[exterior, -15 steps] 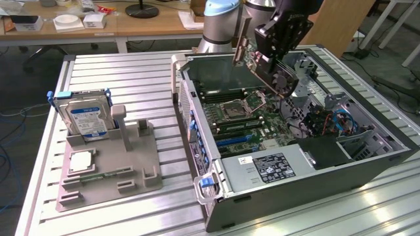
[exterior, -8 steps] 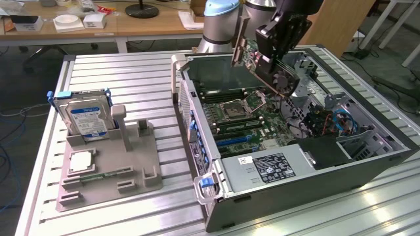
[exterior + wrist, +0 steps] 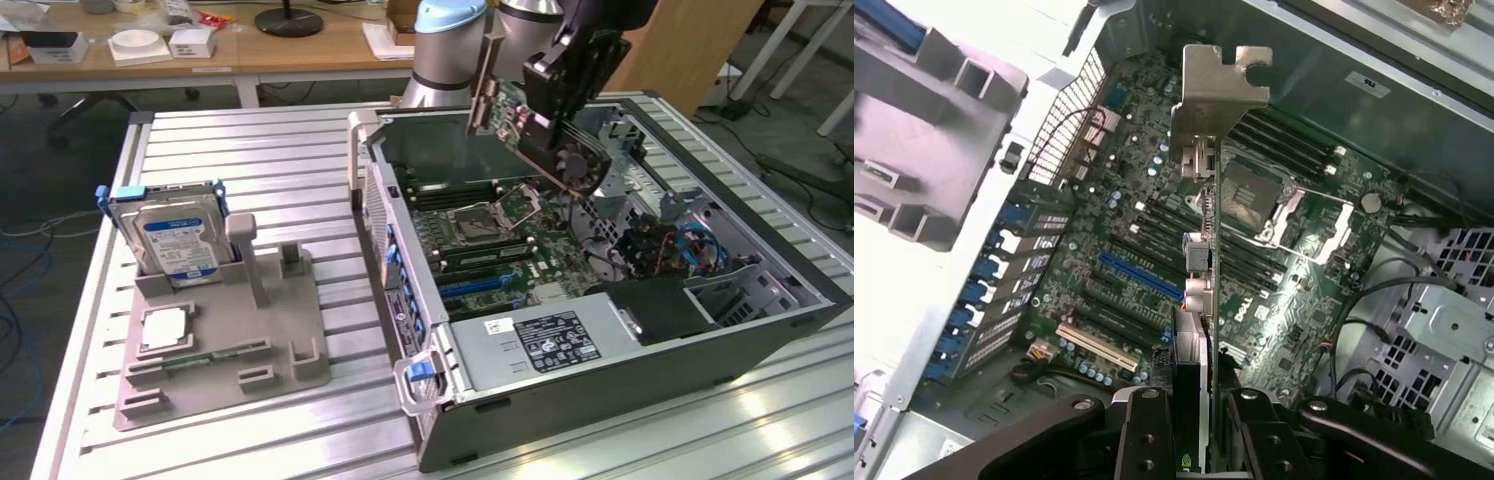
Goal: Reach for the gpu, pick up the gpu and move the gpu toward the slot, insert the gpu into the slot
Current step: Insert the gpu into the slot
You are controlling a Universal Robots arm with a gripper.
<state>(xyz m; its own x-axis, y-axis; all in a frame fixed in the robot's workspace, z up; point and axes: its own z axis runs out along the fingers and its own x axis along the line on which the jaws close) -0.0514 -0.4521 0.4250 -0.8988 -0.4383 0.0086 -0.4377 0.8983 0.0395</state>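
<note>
Exterior view, upper centre: tool [image 3: 561, 95] clamped on the gpu [image 3: 514, 120], mid-carry above the case [image 3: 601, 380], needing edge alignment over the slot [image 3: 474, 287].

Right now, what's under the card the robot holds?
Under the gpu, held by the gripper, lies the green motherboard with its silver socket. The bit straight beneath the card's edge is covered.

Reference: the slatted metal tabletop [image 3: 254, 150]. Beyond its far edge stands a wooden desk [image 3: 307, 50] carrying white boxes [image 3: 140, 45] and a round black base [image 3: 288, 20]. Grey floor [image 3: 40, 190] surrounds the tabletop, with loose cables [image 3: 16, 330] at the exterior view's left. Light glares off its near slats.
</note>
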